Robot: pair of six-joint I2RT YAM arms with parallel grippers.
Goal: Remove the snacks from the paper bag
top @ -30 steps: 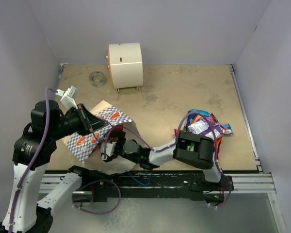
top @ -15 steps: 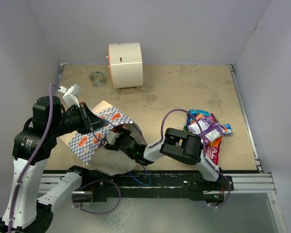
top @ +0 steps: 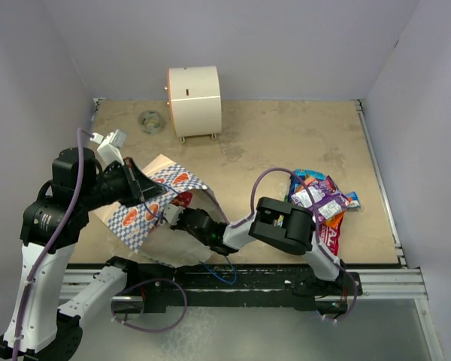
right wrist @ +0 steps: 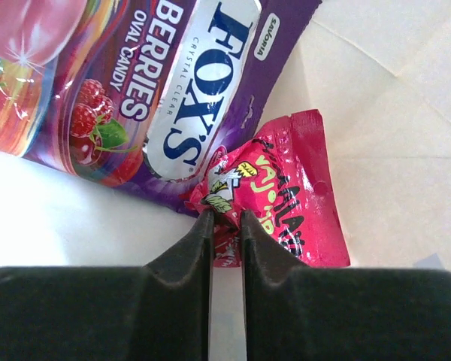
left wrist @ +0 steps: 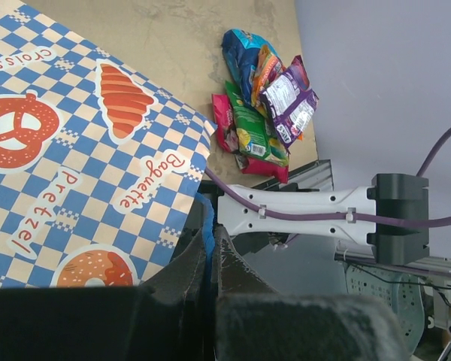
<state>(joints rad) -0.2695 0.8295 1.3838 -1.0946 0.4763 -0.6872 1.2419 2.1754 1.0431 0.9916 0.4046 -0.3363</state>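
Note:
The blue-and-white checkered paper bag (top: pixel 139 213) lies tipped on its side at the near left, mouth toward the right arm. My left gripper (left wrist: pixel 208 235) is shut on its thin blue cord handle (left wrist: pixel 204 214), holding the mouth up. My right gripper (right wrist: pixel 226 219) reaches inside the bag (right wrist: pixel 383 105), its jaws pinched on the crumpled end of a pink-red snack packet (right wrist: pixel 297 199). A purple berry-candy packet (right wrist: pixel 173 83) lies just beyond it on the white inside. Several more snacks (top: pixel 321 201) are piled on the table at the right.
A cream cylindrical box (top: pixel 194 101) stands at the back, a small grey ring (top: pixel 149 120) to its left. The right arm's forearm (top: pixel 244 229) stretches low along the near edge from the snack pile to the bag. Metal rails run along the near and right table edges.
The right gripper pushed further down into the bag and its jaws closed from wide open onto the pink-red packet. The left arm kept holding the handle.

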